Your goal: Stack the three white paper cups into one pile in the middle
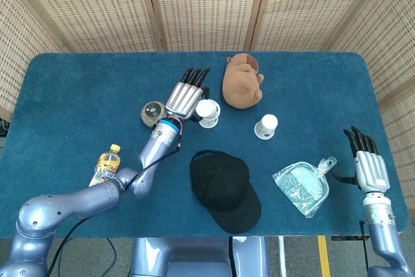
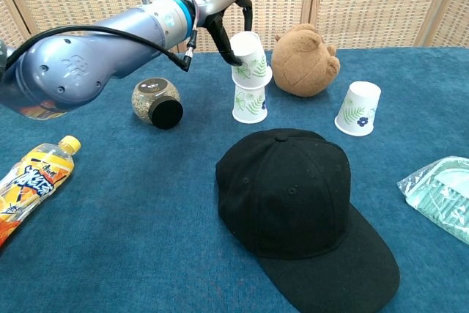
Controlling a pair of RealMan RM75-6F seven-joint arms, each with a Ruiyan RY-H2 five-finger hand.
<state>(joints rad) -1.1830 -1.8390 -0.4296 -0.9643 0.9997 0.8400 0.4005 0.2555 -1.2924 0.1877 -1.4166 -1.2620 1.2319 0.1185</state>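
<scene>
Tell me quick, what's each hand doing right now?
Left hand: holds a white paper cup just above the middle cup.
Right hand: open, holding nothing, by the table's right edge.
</scene>
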